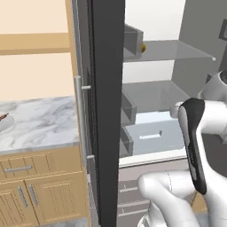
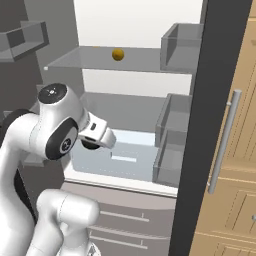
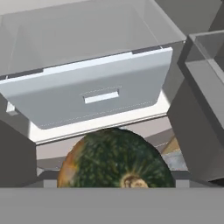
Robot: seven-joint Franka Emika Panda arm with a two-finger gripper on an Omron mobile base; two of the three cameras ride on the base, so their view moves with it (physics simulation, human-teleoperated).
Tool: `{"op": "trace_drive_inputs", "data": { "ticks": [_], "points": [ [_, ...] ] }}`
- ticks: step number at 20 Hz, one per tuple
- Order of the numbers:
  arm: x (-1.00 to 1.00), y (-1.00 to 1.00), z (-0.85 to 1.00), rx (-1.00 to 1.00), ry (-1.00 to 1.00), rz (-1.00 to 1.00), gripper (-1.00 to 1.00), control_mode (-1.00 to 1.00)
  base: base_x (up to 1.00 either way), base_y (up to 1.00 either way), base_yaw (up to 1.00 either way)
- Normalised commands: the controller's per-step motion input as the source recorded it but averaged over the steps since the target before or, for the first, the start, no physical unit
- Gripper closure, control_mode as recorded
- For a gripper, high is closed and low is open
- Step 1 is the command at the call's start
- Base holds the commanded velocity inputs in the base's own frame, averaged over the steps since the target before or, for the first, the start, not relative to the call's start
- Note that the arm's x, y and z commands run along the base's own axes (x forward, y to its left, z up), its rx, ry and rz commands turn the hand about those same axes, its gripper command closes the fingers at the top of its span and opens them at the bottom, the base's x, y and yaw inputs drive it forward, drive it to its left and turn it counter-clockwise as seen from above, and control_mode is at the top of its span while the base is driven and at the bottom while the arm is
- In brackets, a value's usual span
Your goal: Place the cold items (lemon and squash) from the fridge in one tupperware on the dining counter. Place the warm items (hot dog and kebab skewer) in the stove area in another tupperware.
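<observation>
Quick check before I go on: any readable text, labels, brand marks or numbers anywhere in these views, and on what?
None: no words, labels, brands or numbers can be read in any view.
The fridge drawer, the glass shelf, the door bins, the squash and the wooden cabinets are all plain, unmarked surfaces.

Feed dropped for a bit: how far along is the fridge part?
Done: the fridge door stands open. In hand: the squash sits right at the gripper, apparently gripped, in front of the drawer. Left: the lemon lies on the upper shelf; the warm items come after.
</observation>
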Motion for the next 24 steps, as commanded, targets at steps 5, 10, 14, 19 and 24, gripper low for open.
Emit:
{"op": "trace_drive_inputs", "data": {
  "ticks": [5, 10, 14, 19, 24],
  "points": [
    [0.00, 0.00, 0.00, 0.00, 0.00, 0.00, 1.00, 1.00, -0.73, 0.08, -0.04],
    [0.00, 0.00, 0.00, 0.00, 0.00, 0.00, 1.00, 1.00, -0.73, 0.31, -0.23],
    [0.00, 0.00, 0.00, 0.00, 0.00, 0.00, 1.00, 1.00, -0.86, 0.10, -0.09],
    [0.00, 0.00, 0.00, 0.00, 0.00, 0.00, 1.00, 1.00, -0.96, 0.00, 0.56],
    [0.00, 0.00, 0.00, 0.00, 0.00, 0.00, 1.00, 1.00, -0.75, 0.00, 0.89]
  ]
}}
